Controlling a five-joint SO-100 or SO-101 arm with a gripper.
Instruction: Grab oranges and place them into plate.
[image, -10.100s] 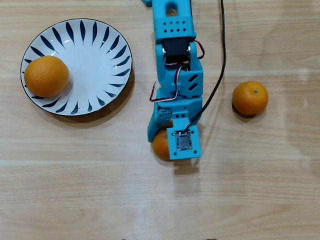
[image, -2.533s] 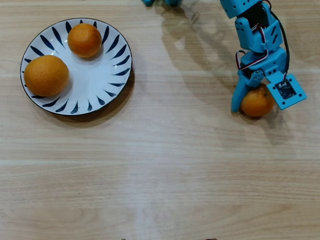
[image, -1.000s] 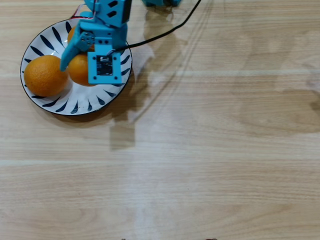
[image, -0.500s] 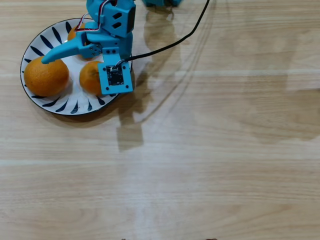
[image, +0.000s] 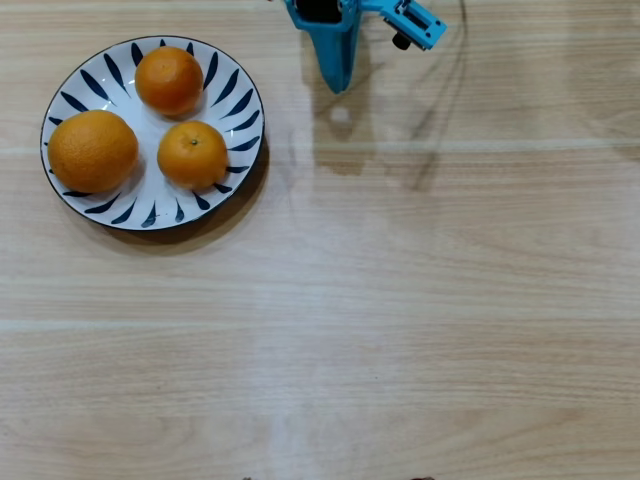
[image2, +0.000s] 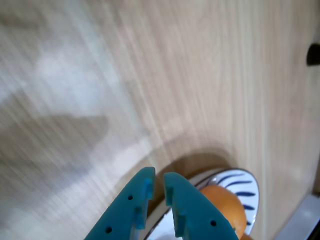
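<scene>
Three dimpled oranges (image: 193, 154) are gathered on the round, blue-stroked ceramic plate (image: 232, 88).
The plate is set on the pale wood-grain worktop (image: 400, 300); the teal plastic fingers (image2: 172, 187) are seen nearly together, empty, well apart from the plate in the overhead view.

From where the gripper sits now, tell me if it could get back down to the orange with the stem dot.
Probably yes. The gripper hangs empty, jaws nearly together, off the plate. That orange lies uncovered nearest that side, a gap from the other two, with bare plate between.
</scene>
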